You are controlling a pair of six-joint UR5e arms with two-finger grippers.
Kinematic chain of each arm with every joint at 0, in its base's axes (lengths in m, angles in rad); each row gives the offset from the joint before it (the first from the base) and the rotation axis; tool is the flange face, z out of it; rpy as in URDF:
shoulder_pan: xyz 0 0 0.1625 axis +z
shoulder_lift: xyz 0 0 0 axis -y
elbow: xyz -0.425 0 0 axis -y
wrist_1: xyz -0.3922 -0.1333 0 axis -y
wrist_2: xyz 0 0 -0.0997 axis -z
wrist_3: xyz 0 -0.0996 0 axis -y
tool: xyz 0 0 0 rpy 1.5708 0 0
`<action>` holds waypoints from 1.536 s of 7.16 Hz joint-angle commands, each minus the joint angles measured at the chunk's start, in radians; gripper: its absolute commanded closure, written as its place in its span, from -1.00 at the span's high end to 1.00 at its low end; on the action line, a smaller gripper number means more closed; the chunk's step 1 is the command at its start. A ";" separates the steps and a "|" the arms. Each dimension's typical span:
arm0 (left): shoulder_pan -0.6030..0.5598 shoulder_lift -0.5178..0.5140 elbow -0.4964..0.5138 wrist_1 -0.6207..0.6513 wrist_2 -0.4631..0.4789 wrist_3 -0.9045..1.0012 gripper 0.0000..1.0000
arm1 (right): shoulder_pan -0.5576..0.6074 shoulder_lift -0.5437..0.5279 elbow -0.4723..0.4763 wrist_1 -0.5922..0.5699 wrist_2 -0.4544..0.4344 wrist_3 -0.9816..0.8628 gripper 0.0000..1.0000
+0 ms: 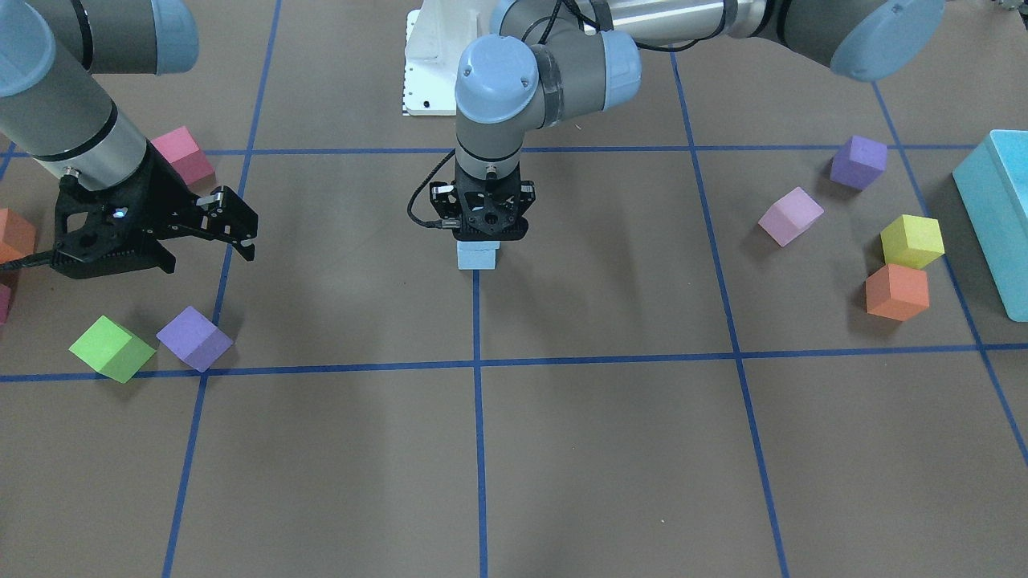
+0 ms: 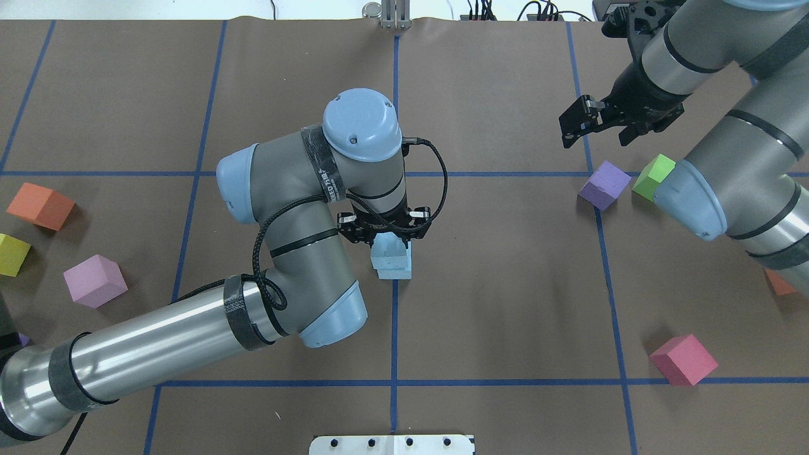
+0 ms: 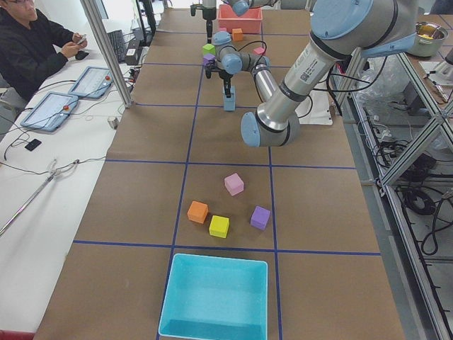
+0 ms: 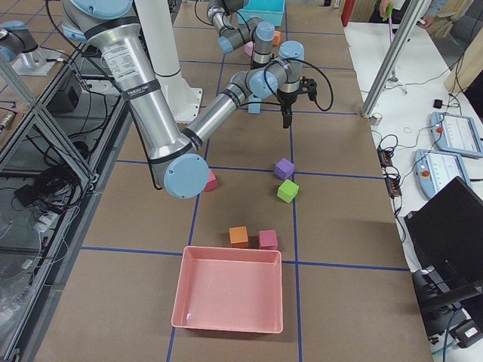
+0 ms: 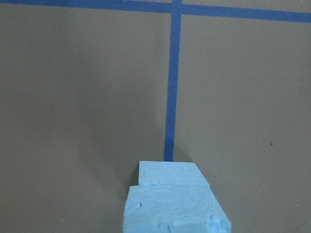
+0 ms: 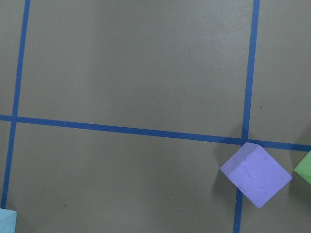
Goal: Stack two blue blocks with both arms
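Two pale blue blocks are stacked at the table's centre on a blue tape line. In the front view the lower blue block [image 1: 478,255] and a strip of the upper one show under my left gripper [image 1: 480,239]. The overhead view shows the upper blue block [image 2: 387,251] slightly offset on the lower one [image 2: 396,272]. In the left wrist view the upper block [image 5: 175,208] fills the bottom edge, above the lower block [image 5: 167,174]. My left gripper [image 2: 387,243] points straight down, shut on the upper block. My right gripper [image 2: 570,129] hangs open and empty above the table, far from the stack.
A purple cube [image 2: 605,184] and a green cube [image 2: 654,175] lie under the right arm, and a pink cube [image 2: 682,359] nearer the base. Orange [image 2: 41,205], yellow [image 2: 12,254] and lilac [image 2: 95,281] cubes lie at the left. A teal bin [image 1: 996,217] and a red bin [image 4: 230,290] stand at the table's ends.
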 commanded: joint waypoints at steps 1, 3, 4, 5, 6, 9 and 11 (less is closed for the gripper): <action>-0.001 0.004 -0.017 -0.008 0.002 0.012 0.87 | 0.000 0.000 -0.003 0.000 0.000 0.001 1.00; -0.001 0.006 -0.030 -0.005 0.001 0.012 0.89 | -0.006 0.002 -0.005 0.002 0.000 0.001 1.00; -0.002 0.006 -0.034 -0.003 0.001 0.014 0.88 | -0.008 0.002 -0.005 0.002 -0.002 0.000 1.00; -0.017 0.020 -0.092 0.005 -0.004 0.015 0.89 | -0.008 0.002 -0.005 0.002 -0.002 0.000 1.00; -0.049 0.055 -0.144 0.005 -0.024 0.021 0.89 | -0.006 0.000 -0.004 0.002 -0.002 0.000 1.00; -0.198 0.116 -0.183 0.006 -0.106 0.172 0.93 | 0.046 -0.049 0.000 0.006 0.003 -0.107 1.00; -0.359 0.248 -0.252 0.006 -0.180 0.370 0.94 | 0.168 -0.132 -0.004 0.000 -0.011 -0.403 1.00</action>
